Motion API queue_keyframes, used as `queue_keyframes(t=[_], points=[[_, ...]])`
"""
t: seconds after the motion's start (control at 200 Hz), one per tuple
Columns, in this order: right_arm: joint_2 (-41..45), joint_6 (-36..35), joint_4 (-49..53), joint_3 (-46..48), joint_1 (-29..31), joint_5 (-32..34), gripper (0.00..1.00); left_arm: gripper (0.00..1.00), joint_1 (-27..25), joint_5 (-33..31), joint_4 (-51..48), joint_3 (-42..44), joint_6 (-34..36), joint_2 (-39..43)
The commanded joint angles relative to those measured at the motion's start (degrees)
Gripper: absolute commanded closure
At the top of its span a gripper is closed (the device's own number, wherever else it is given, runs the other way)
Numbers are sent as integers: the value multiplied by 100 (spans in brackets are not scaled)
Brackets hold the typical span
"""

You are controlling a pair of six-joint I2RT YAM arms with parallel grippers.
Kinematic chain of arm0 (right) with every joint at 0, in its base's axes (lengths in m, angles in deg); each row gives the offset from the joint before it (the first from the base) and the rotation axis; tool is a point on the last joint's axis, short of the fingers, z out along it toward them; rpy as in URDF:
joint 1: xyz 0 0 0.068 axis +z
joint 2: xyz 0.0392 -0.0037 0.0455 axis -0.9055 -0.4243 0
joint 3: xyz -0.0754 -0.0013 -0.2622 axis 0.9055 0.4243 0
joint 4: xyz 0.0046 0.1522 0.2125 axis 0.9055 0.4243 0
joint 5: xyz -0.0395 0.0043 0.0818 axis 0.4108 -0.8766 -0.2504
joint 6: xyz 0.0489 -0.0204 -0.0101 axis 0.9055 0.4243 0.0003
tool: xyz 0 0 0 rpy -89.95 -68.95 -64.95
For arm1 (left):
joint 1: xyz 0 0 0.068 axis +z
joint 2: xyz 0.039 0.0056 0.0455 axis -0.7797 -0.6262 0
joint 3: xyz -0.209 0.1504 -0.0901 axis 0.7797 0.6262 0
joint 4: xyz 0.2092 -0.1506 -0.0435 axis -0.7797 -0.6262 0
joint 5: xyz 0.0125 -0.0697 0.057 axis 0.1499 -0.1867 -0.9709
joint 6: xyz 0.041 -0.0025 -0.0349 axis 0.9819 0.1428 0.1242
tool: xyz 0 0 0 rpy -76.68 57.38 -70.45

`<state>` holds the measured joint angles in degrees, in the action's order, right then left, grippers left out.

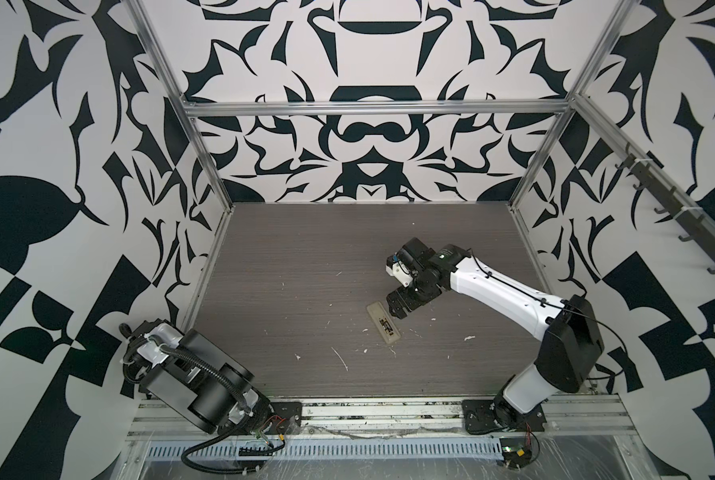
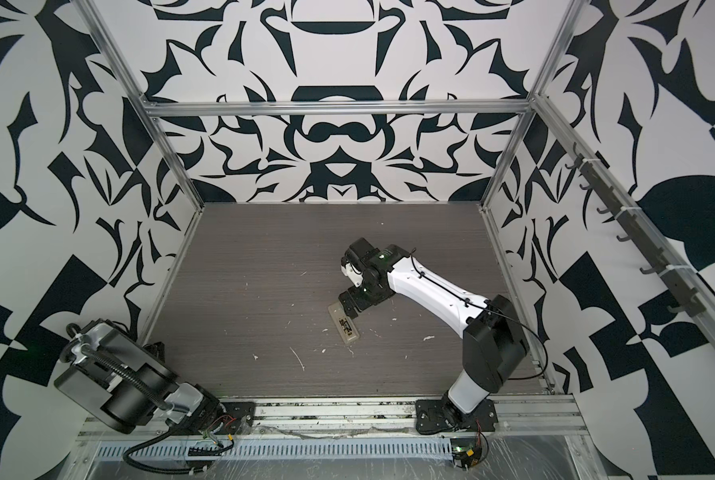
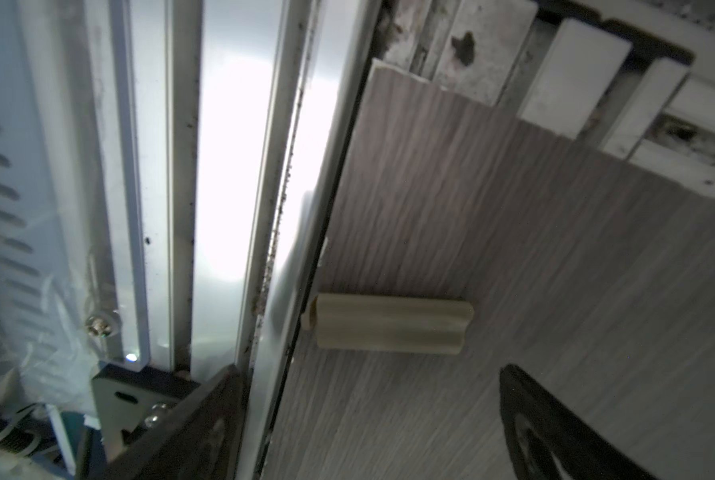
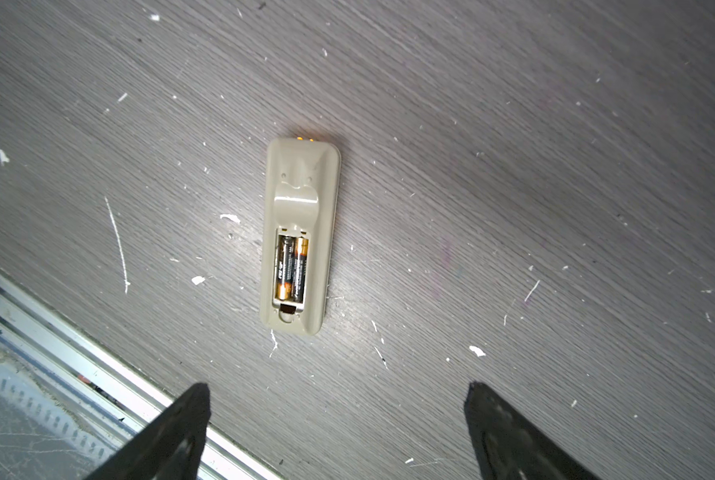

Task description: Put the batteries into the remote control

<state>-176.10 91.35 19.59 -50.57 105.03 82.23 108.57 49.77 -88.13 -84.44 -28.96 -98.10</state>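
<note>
The remote control (image 4: 299, 199) lies back up on the wood-grain table, in both top views about midway across (image 1: 384, 322) (image 2: 343, 326). Its recess has no cover, and the two batteries (image 4: 291, 268) sit in it side by side, dark with copper ends. My right gripper (image 4: 335, 392) hovers open above the remote's far end (image 1: 395, 307), with nothing between its fingers. My left gripper (image 3: 364, 386) is open and empty, low over the table's front left corner. The folded left arm (image 1: 189, 374) hides it in both top views.
A beige ridged plastic piece (image 3: 389, 326), shaped like a battery cover, lies on the table against the aluminium edge rail (image 3: 272, 249), just ahead of the left gripper. White flecks and scratches (image 4: 117, 245) dot the table. Patterned walls and frame posts enclose the table.
</note>
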Motion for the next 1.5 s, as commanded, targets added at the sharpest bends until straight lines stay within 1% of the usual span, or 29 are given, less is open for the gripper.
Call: queue_keyframes(t=[0.0,0.14,0.23,0.335,0.435,0.52,0.785,0.795,0.805,0.92,1.175,1.36,1.495], points=[[99,-78,141,-198,-15,-2,2,1,69,-50,-93,-83,144,-210],[176,-87,147,-80,-41,21,2,0,89,-66,64,-158,397,-390],[171,-82,145,-74,-72,19,2,5,86,80,223,-139,529,-513],[115,-87,198,-161,-77,26,2,6,84,161,331,-113,603,-603],[105,-80,219,-202,-77,25,3,13,84,177,347,-181,652,-667],[114,-104,225,-201,-77,76,3,14,85,224,366,-192,661,-759],[253,-165,238,-163,-125,220,3,14,84,266,366,-158,652,-796],[266,-166,241,-159,-128,230,3,17,89,267,365,-157,652,-791],[273,-170,237,-152,-129,239,3,18,90,273,365,-150,652,-797],[347,-172,237,-105,-153,272,3,20,89,372,620,-55,620,-734],[340,-184,285,-186,-177,292,4,31,50,728,791,48,675,-736],[240,-201,306,-390,-182,320,4,35,-30,841,742,31,738,-715],[323,-227,306,-340,-189,354,4,36,-227,854,699,24,737,-618]])
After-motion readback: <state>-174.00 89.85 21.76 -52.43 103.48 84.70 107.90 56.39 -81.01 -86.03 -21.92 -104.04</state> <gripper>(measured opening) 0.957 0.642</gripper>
